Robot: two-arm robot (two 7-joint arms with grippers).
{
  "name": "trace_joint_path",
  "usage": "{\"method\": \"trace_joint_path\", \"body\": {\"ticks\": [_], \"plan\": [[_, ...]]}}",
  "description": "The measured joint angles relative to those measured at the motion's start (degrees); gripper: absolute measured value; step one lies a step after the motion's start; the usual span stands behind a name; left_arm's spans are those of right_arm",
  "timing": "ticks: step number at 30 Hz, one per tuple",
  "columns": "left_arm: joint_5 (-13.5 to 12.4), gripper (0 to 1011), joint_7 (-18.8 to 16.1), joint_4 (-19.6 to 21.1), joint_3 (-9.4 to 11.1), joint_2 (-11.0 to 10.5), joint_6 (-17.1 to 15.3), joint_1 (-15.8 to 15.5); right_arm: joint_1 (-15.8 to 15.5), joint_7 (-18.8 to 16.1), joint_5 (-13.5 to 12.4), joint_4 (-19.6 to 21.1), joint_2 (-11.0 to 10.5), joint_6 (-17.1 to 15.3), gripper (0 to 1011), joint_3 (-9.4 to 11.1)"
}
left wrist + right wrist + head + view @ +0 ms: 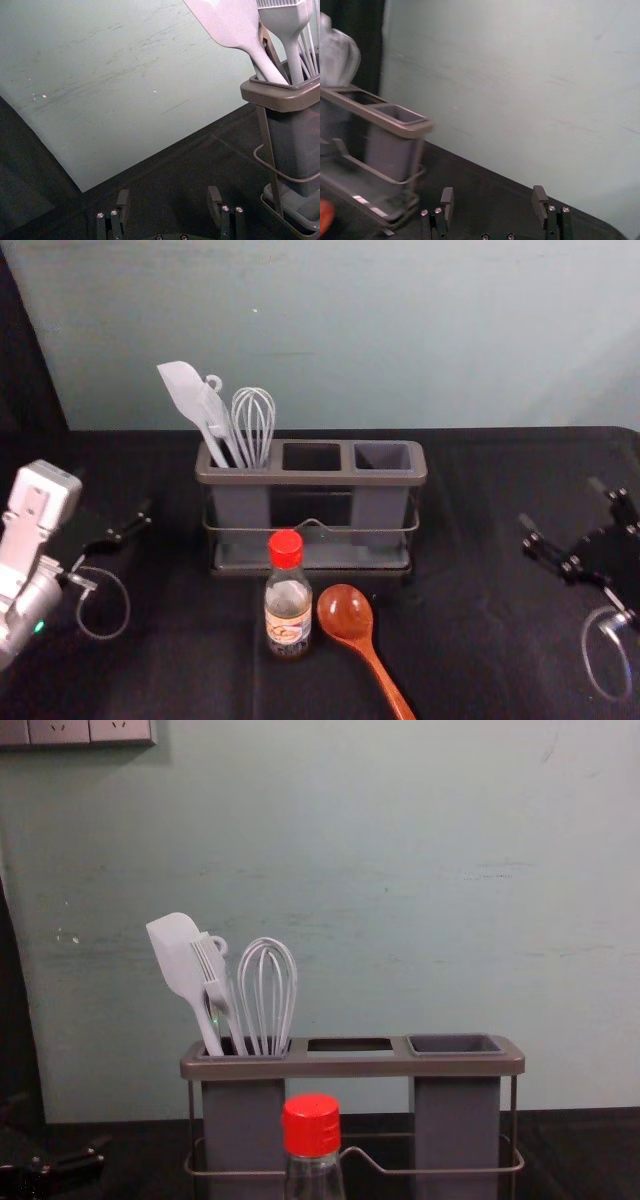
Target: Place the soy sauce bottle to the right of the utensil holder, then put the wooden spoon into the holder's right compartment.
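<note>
Left gripper [116, 494] spread open, frame left; right gripper [560, 502] likewise, frame right. Lower centre: clear soy sauce bottle [288, 602] beside glossy, round-bowled wooden spoon [346, 613], before wire-railed utensil holder [312, 478].

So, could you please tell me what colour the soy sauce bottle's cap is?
Red; the cap shows best in the chest view.

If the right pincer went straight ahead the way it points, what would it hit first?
Probably the wall. The right pincer points that way across the table, with the utensil holder off to one side. The pincer's height is unclear, so it might touch the table first.
</note>
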State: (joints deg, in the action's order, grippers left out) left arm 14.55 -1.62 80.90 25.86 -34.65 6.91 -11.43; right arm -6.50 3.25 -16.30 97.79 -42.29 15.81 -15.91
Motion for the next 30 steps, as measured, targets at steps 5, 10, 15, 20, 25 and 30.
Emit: {"method": "trace_joint_path", "body": {"ticks": [5, 10, 15, 20, 25, 30], "plan": [[0.0, 1011, 0.0, 0.0, 0.0, 0.0, 0.0, 0.0, -5.25, -8.15, -5.65, 1.29, -3.35, 8.44, 1004, 1.61], [0.0, 1011, 0.0, 0.0, 0.0, 0.0, 0.0, 0.0, -8.51, -16.72, -10.7, 1.77, -5.93, 15.1, 1004, 1.68], [0.0, 1011, 0.0, 0.0, 0.0, 0.0, 0.0, 0.0, -8.69, -23.18, -13.9, 1.46, -6.8, 17.7, 1004, 0.44], [0.0, 1010, 0.0, 0.0, 0.0, 0.0, 0.0, 0.0, -5.78, -29.19, -16.01, 0.96, -6.21, 16.73, 1004, -2.27], [0.0, 1011, 0.0, 0.0, 0.0, 0.0, 0.0, 0.0, -2.22, -32.82, -16.74, 1.02, -4.51, 12.79, 1004, -4.79], [0.0, 1011, 0.0, 0.0, 0.0, 0.0, 0.0, 0.0, 2.39, -35.25, -16.82, 1.13, -2.01, 6.65, 1004, -7.49]]}}
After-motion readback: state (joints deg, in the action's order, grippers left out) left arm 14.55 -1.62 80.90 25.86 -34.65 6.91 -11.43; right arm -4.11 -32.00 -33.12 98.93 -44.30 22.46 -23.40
